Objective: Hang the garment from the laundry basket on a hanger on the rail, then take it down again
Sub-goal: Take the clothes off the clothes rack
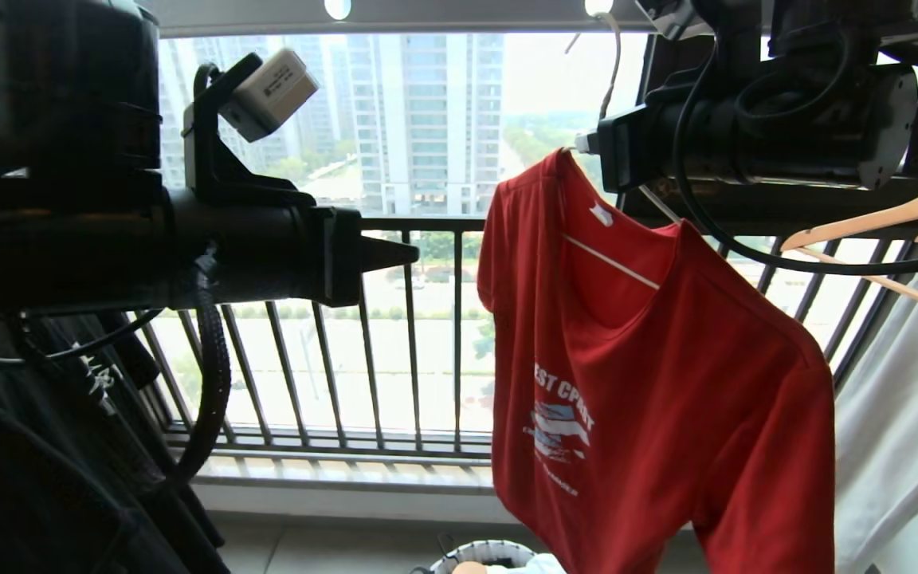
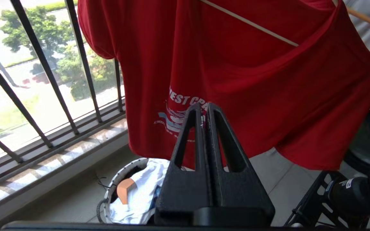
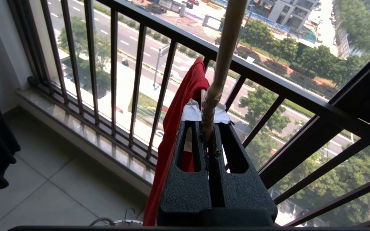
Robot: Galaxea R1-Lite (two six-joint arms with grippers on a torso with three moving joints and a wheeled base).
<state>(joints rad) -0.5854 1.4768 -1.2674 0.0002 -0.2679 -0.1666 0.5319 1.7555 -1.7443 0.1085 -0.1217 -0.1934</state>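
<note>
shirt (image 1: 666, 383): red, reads "EST C", on hanger (image 1: 612, 264)
R gripper (image 3: 209, 136): pinching hanger neck
L gripper (image 2: 204, 107): pressed together, empty, near shirt print

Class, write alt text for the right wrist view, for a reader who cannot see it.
The right tool, shut, grips the twisted neck of a pale wire hanger carrying a red T-shirt. Behind them, a dark barred railing overlooks streets and trees far below.

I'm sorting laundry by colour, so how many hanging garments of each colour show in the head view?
Red: 1, the T-shirt on the wire hanger
Black: 1, the shirt
Pale grey-green: 1, the garment
Total: 3
</note>
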